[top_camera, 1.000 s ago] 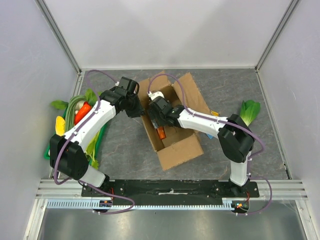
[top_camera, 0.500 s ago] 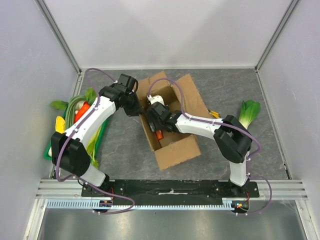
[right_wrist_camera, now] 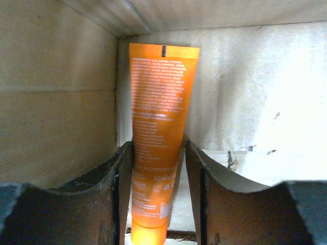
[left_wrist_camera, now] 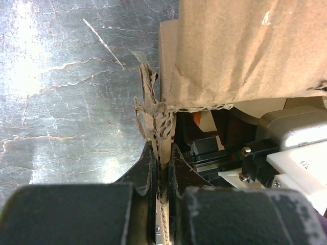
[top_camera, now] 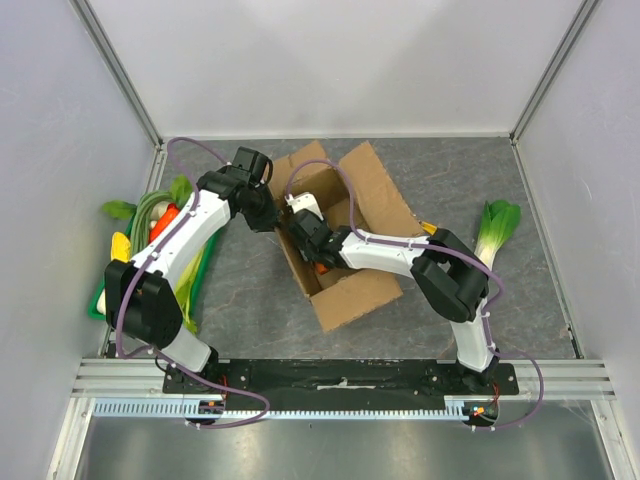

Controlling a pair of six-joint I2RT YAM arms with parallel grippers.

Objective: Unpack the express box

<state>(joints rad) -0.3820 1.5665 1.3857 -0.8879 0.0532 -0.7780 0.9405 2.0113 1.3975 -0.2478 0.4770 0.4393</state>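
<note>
The express box (top_camera: pixel 352 292) is a brown cardboard carton lying open at the table's middle, its flaps spread. My left gripper (top_camera: pixel 270 214) is shut on the torn edge of the box's left wall (left_wrist_camera: pixel 162 133), with the cardboard pinched between both fingers. My right gripper (top_camera: pixel 318 258) reaches down inside the box. In the right wrist view an orange tube (right_wrist_camera: pixel 157 117) lies on the box floor between my right gripper's (right_wrist_camera: pixel 158 145) fingers. The left finger touches the tube and a gap shows at the right finger. The tube shows faintly from above (top_camera: pixel 321 267).
A green tray (top_camera: pixel 203 277) with several vegetables, among them a red one (top_camera: pixel 168 222) and a corn cob (top_camera: pixel 120 250), stands at the left wall. A leafy green (top_camera: pixel 497 225) lies at the right. A small yellow item (top_camera: pixel 428 229) peeks out by the box's right flap.
My right gripper has moved left and deeper into the box, over the orange tube. The box has shifted and turned slightly. My left gripper keeps its hold on the wall.
</note>
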